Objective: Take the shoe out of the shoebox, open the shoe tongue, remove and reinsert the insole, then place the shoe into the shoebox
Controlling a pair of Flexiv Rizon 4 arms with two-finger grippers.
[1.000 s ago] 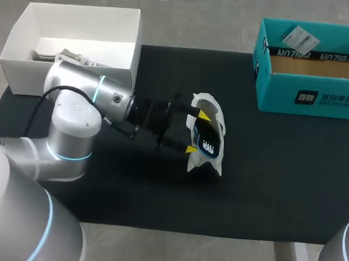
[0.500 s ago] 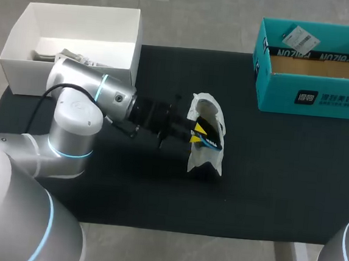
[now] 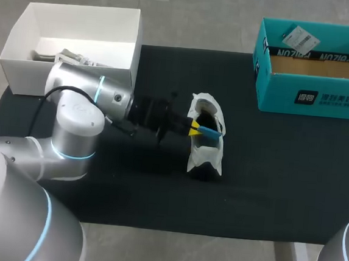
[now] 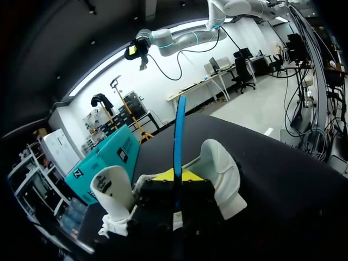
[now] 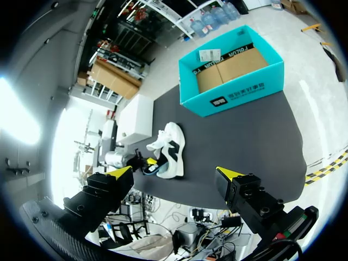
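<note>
Now left gripper [image 3: 194,130] pinches the blue insole [image 3: 211,132] at the shoe [image 3: 200,157], outside teal shoebox [image 3: 312,97]; right gripper [image 5: 175,173] gapes.

On the teal shoebox [image 3: 315,97] I see dark print on the front wall, white upside-down lettering inside the back wall, and a white tag [image 3: 300,39], possibly barcoded.

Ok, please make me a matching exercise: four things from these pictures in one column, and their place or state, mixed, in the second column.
1 insole
2 shoe
3 teal shoebox
4 right gripper

A open, holding nothing
B far right corner of the black mat
C pinched in the left gripper
D middle of the mat

Pairs: 1-C, 2-D, 3-B, 4-A
</note>
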